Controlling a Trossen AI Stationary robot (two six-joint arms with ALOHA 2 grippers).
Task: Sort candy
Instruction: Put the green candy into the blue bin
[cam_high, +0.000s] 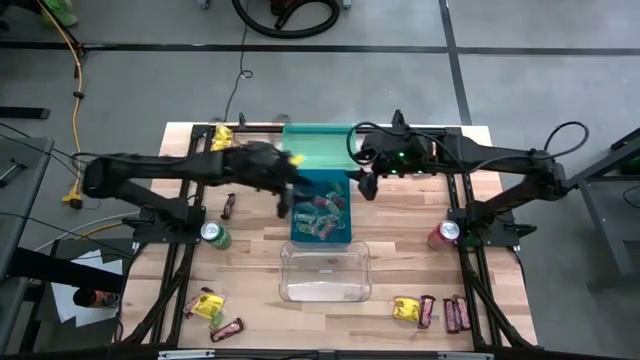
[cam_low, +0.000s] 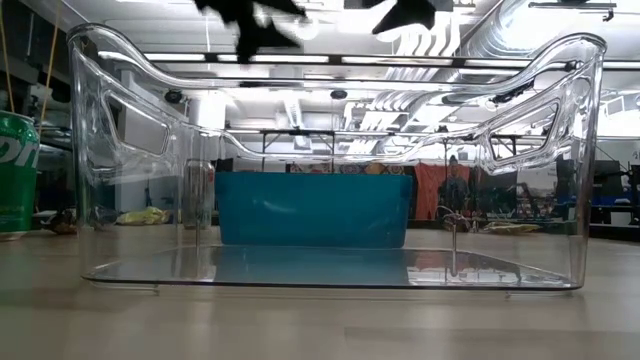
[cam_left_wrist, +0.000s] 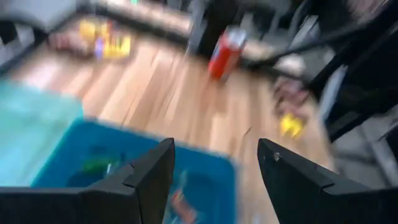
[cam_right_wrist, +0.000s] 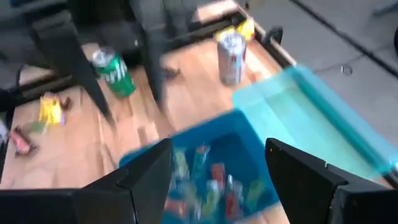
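Note:
The blue bin (cam_high: 320, 205) at the table's middle holds several mixed candy packets (cam_right_wrist: 208, 180). My left gripper (cam_high: 286, 192) hovers over the bin's left rim, open, with nothing between its fingers (cam_left_wrist: 214, 177). My right gripper (cam_high: 366, 186) hangs above the bin's far right corner, also open and empty (cam_right_wrist: 217, 180). Loose candy lies on the wood in heaps at the near left (cam_high: 208, 306), the near right (cam_high: 428, 311) and the far left (cam_high: 222, 136). One dark bar (cam_high: 229, 205) lies left of the blue bin.
A teal bin (cam_high: 318, 146) stands behind the blue one and a clear bin (cam_high: 323, 272) stands in front of it. A green can (cam_high: 214, 235) stands to the left and a red and silver can (cam_high: 443, 234) to the right. Black frame rails run along both sides.

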